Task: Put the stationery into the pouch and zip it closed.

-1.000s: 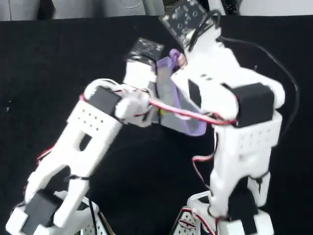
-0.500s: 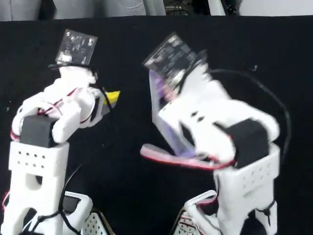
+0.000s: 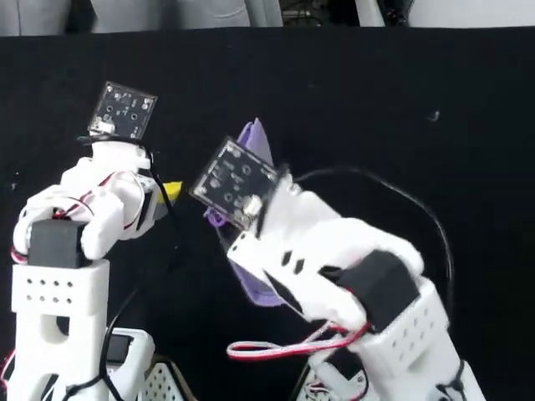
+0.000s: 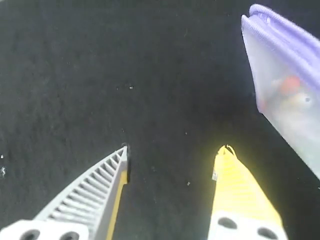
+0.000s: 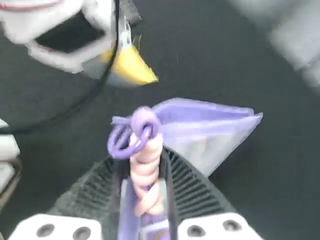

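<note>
The purple pouch (image 5: pixel 210 125) with a translucent side hangs off the black table, tilted, under my right arm's camera board in the high view (image 3: pixel 253 140). My right gripper (image 5: pixel 145 155) is shut on its end, where a pink charm (image 5: pixel 145 165) and a purple loop (image 5: pixel 125 135) stick out between the fingers. Something red and white (image 4: pixel 292 90) shows through the pouch wall. My left gripper (image 4: pixel 175 148) is open and holds nothing, a little to the left of the pouch (image 4: pixel 285 95). Its yellow finger (image 3: pixel 171 190) points toward the pouch.
A black cloth (image 3: pixel 418 100) covers the table, empty at the back and right. The two arm bases stand at the front edge (image 3: pixel 125 368). The left gripper's yellow finger (image 5: pixel 130 67) and a black cable (image 5: pixel 75 105) lie just beyond the pouch in the right wrist view.
My left arm swung away from the pouch to the left and stayed there. My right arm carried the pouch leftward and toward the front.
</note>
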`<state>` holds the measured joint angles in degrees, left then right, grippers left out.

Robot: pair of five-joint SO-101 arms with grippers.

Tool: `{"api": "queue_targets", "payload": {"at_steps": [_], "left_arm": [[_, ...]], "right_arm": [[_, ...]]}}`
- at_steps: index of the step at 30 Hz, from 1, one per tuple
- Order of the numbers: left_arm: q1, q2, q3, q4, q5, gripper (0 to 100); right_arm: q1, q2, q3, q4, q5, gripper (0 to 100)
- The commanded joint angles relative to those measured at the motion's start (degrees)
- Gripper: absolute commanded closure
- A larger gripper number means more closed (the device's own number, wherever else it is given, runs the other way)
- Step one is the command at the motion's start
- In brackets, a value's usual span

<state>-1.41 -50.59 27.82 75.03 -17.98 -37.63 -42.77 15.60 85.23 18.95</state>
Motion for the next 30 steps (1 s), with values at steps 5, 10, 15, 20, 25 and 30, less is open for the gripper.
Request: {"api": "queue_targets", "payload": {"at_steps": [5, 10, 15, 20, 25, 30], "left_arm": [[-0.92, -3.52, 8.13, -8.97, -0.97, 72], [-0.48, -6.15, 12.88, -12.66, -0.97, 72], [0.57, -8.7, 15.34, -12.66, -1.05, 72], [3.74, -10.73, 18.77, -12.66, -2.55, 72], [10.68, -13.1, 23.69, -13.27, -10.46, 72], [14.55, -17.58, 30.9, -22.24, -12.22, 72]], "right_arm": [[2.29, -2.15, 20.88, -0.62, 10.37, 98.8], [9.23, -3.65, 27.21, -4.92, 11.34, 98.8], [19.52, -3.65, 27.74, -10.29, 12.48, 98.8], [24.62, -3.74, 27.3, -12.92, 11.96, 98.8], [24.44, -3.74, 27.21, -13.36, 11.96, 98.8], [24.88, -3.82, 25.27, -12.4, 11.96, 98.8]]}}
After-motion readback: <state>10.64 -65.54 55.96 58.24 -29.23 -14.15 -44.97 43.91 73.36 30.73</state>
